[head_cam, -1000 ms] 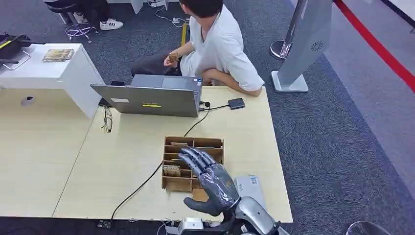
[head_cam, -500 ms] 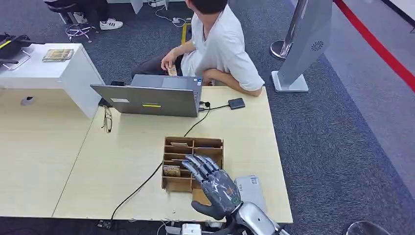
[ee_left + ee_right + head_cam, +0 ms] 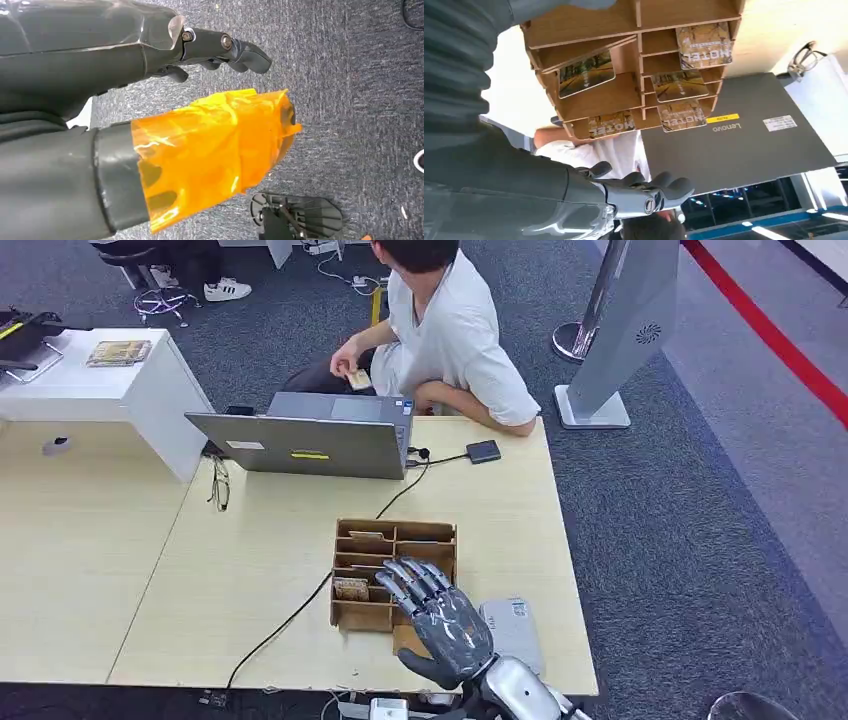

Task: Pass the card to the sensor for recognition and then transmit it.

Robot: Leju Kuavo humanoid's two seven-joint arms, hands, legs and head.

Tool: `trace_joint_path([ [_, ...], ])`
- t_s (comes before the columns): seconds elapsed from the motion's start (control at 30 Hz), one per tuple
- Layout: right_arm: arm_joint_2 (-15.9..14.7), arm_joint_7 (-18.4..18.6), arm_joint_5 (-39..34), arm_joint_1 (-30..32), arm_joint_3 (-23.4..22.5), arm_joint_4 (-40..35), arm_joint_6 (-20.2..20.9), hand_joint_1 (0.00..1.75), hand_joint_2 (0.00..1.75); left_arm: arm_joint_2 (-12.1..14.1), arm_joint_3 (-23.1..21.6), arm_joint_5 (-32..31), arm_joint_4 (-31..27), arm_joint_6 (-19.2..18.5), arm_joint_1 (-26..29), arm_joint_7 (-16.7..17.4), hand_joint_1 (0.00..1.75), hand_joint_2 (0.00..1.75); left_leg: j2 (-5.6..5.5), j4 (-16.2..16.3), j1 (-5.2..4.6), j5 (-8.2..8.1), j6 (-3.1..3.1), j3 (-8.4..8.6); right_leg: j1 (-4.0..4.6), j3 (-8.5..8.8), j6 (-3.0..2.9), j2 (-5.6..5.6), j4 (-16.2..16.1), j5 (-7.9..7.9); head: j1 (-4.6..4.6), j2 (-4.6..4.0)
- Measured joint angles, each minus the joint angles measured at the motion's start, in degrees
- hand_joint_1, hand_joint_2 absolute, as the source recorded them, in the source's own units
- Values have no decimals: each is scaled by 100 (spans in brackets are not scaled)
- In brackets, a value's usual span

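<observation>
1. The right hand [image 3: 437,618] hovers spread and empty above the rack [image 3: 394,573], hiding its near right compartments.
2. The rack's slots hold several cards [image 3: 703,45], their print legible in the right wrist view.
3. A grey sensor [image 3: 512,630] lies just beside the rack, partly hidden by the arm.
4. Beyond the laptop [image 3: 308,444], a person [image 3: 445,335] holds something card-like, too small to identify.
5. The left hand [image 3: 220,47] hangs over carpet, fingers loosely apart, holding nothing.

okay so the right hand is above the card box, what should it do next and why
Probably lower the right hand into the box and pinch one card. Its fingers are spread and hold nothing, hovering over the slots, where several cards stand ready.
</observation>
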Motion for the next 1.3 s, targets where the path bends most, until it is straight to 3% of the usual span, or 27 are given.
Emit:
trace_joint_path([
  [0.3, 0, 118, 68, -45, 0, 157, -4, 28, 175, -9, 35, -88, 0, -35, -4, 61, 0, 0, 0, 0, 0, 0, 0, 0, 0, 0, 0, 0, 0, 0, 0, 0],
  [0.6, 2, 131, 162, -236, -46, 431, -50, 26, 175, -9, 35, -166, 0, -72, -55, 162, 0, 0, 0, 0, 0, 1, 0, 1, 0, 1, 1, 0, 0, 1, 0, 0],
  [0.8, 9, 177, 229, -288, -72, 527, -70, 49, 175, -11, 35, -217, 0, -87, -74, 162, 0, 0, 0, 0, 0, 1, 0, 0, 0, 0, 1, 0, 0, 1, 0, 0],
  [0.97, 18, 240, 282, -388, -135, 618, -55, 26, 175, -17, 35, -278, 0, -118, -83, 192, 0, 0, 0, 0, 0, 1, 0, 1, 0, 1, 1, 0, 0, 1, 0, 0],
  [1.17, 50, 376, 481, -519, -192, 798, -61, 40, 175, -44, 35, -361, -22, -140, -103, 236, 0, 0, 0, 0, 0, 3, 1, 1, 0, 1, 1, 0, 0, 2, 0, 0],
  [1.3, 74, 428, 555, -563, -278, 920, -61, 40, 175, -57, 35, -407, -24, -146, -112, 264, 0, 0, 0, 0, 0, 3, 1, 1, 0, 1, 1, 0, 0, 2, 0, 0],
])
